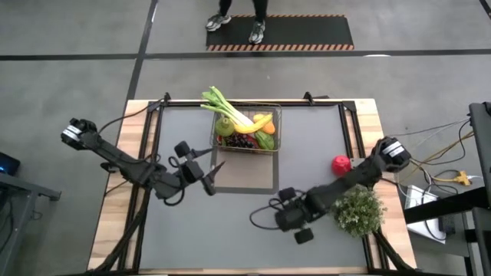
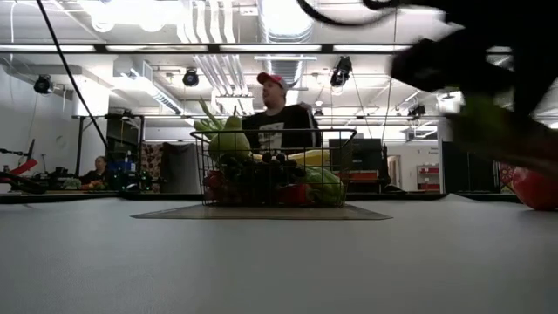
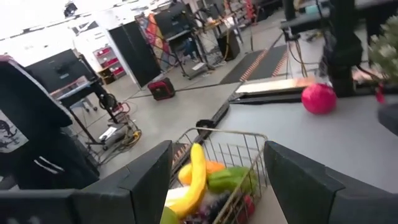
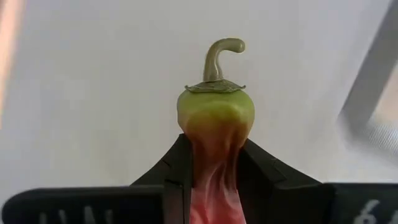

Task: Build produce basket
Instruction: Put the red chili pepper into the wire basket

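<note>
A: Where is the left gripper (image 1: 205, 166)?
B: Over the bench's middle, just left of the flat dark mat (image 1: 244, 177), its 2 fingers (image 3: 143, 180) spread apart with nothing between them.
A: And the basket (image 1: 277, 130)?
B: Near the bench's far edge, at the centre, holding a leek (image 1: 226, 106), pear (image 1: 224, 126), banana (image 1: 258, 124) and grapes (image 1: 239, 141).
A: The right gripper (image 1: 301, 228)?
B: Toward the near edge, right of centre, clamped on a red pepper (image 4: 214, 134). An apple (image 1: 341, 164) lies near the right edge, a leafy plant (image 1: 358, 210) nearer.

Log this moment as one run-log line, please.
right gripper: shut on pepper, off basket | left gripper: open, empty, beside basket | basket: partly filled | apple: on table
</note>
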`<action>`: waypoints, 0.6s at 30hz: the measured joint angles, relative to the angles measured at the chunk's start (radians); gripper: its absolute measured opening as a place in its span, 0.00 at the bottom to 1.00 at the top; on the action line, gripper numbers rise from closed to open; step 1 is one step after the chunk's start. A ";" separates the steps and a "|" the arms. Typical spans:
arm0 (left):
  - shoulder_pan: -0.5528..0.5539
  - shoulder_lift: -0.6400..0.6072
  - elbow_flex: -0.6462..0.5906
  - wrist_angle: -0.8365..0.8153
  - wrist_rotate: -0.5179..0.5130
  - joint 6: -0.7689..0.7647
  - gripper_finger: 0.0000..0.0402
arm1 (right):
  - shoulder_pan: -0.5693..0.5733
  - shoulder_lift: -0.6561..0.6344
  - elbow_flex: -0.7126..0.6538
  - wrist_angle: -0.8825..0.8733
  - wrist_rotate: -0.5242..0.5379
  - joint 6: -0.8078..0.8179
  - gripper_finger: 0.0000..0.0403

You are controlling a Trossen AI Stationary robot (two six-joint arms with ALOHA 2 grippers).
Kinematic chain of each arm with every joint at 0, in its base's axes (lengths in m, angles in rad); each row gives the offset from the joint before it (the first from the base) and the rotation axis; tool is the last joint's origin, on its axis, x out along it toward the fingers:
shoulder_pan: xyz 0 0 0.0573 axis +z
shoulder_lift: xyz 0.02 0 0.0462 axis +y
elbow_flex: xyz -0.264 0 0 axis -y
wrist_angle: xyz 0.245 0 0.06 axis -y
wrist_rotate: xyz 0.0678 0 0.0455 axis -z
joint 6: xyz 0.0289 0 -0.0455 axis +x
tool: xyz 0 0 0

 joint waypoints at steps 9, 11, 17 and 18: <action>-0.008 -0.054 -0.038 0.002 0.003 0.043 0.59 | -0.163 -0.078 -0.058 0.476 0.001 -0.225 0.18; -0.008 -0.061 -0.038 0.000 0.003 0.073 0.59 | -0.191 -0.087 -0.091 0.636 0.002 -0.275 0.18; -0.008 -0.063 -0.038 0.001 0.003 0.137 0.59 | -0.277 -0.086 -0.225 1.157 0.059 -0.372 0.18; -0.008 -0.063 -0.038 0.001 0.003 0.146 0.59 | -0.297 -0.086 -0.249 1.230 0.088 -0.379 0.18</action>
